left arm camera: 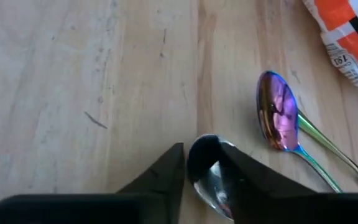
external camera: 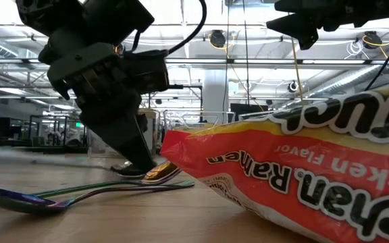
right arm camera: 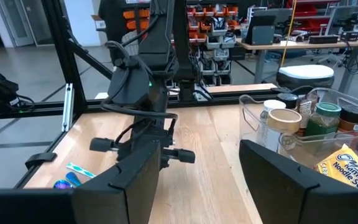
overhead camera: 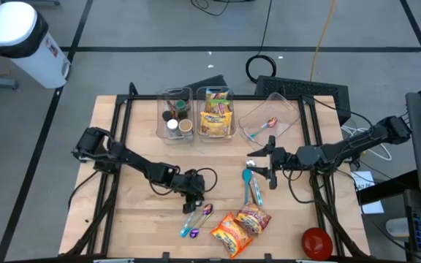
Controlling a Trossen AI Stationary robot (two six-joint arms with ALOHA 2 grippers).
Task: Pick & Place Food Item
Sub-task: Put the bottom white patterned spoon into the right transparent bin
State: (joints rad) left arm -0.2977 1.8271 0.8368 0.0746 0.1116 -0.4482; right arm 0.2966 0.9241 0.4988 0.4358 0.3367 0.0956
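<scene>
I've got the left pincer [left arm camera: 199, 167] down on the counter [left arm camera: 73, 74], closing around a silver spoon [left arm camera: 205, 171] bowl w/ ramen packs [overhead camera: 240, 226] just beside it, right pincer [right arm camera: 194, 174] released & hovering, so I'd lift straight up, slow, w/o nudging the iridescent spoon [left arm camera: 278, 112].

Left arm reaches low across the table from its left-side base, elbow bent, wrist pitched down, and the left gripper [overhead camera: 193, 199] has its dark fingers [left arm camera: 166, 177] narrowed with their tips at the tabletop. Right arm stretches in from the right side, held level above the surface, the right gripper [overhead camera: 263, 167] spread wide with its fingers [right arm camera: 278, 168] well apart
</scene>
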